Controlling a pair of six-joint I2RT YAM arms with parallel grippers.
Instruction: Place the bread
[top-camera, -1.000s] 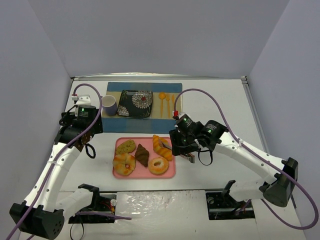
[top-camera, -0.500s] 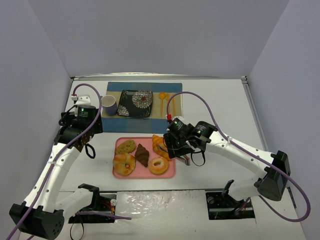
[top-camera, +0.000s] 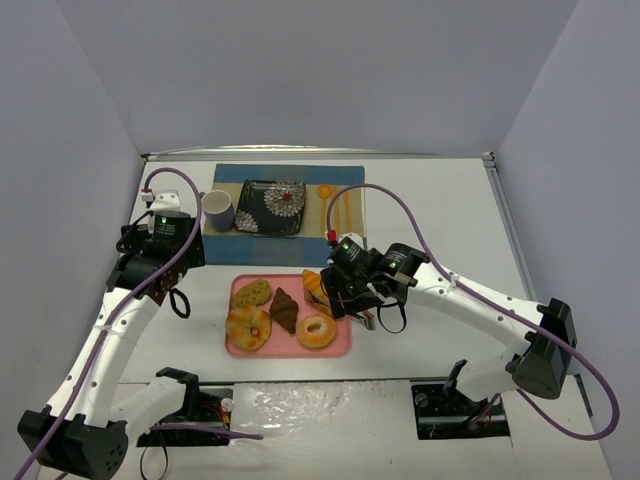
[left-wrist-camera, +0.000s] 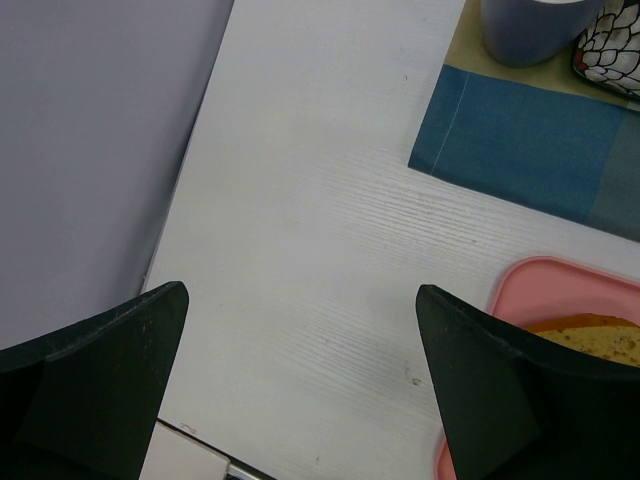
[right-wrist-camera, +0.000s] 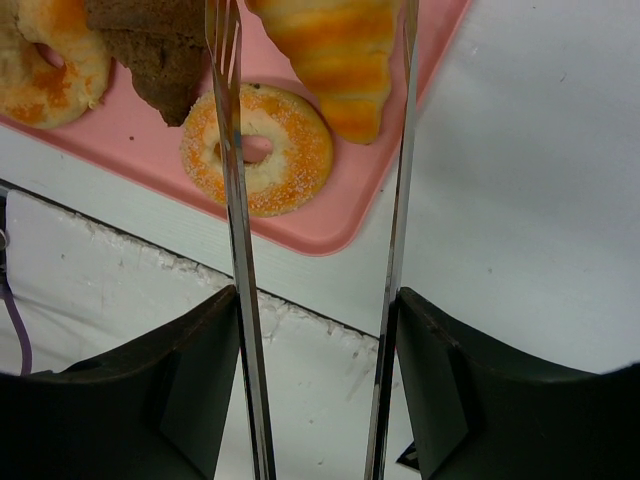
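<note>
A pink tray (top-camera: 290, 350) holds several breads: a striped croissant (top-camera: 317, 288), a sugar ring donut (top-camera: 316, 331), a chocolate croissant (top-camera: 284, 309), a frosted donut (top-camera: 248, 327) and a greenish loaf (top-camera: 251, 293). My right gripper (top-camera: 345, 295) is shut on metal tongs (right-wrist-camera: 235, 200). The tongs' two arms stand apart on either side of the striped croissant (right-wrist-camera: 340, 50), their tips out of view. The dark patterned plate (top-camera: 272, 207) is at the back. My left gripper (top-camera: 160, 275) is open and empty over bare table (left-wrist-camera: 300, 380), left of the tray (left-wrist-camera: 530, 280).
The plate sits on a blue mat (top-camera: 230, 180) with a lavender cup (top-camera: 219, 210) to its left and orange cutlery (top-camera: 325, 200) to its right. Grey walls close in the table on three sides. In the right wrist view the sugar donut (right-wrist-camera: 257, 150) lies between the tong arms.
My right arm has moved left over the tray's right end, bringing the tongs around the striped croissant. The left arm has not moved.
</note>
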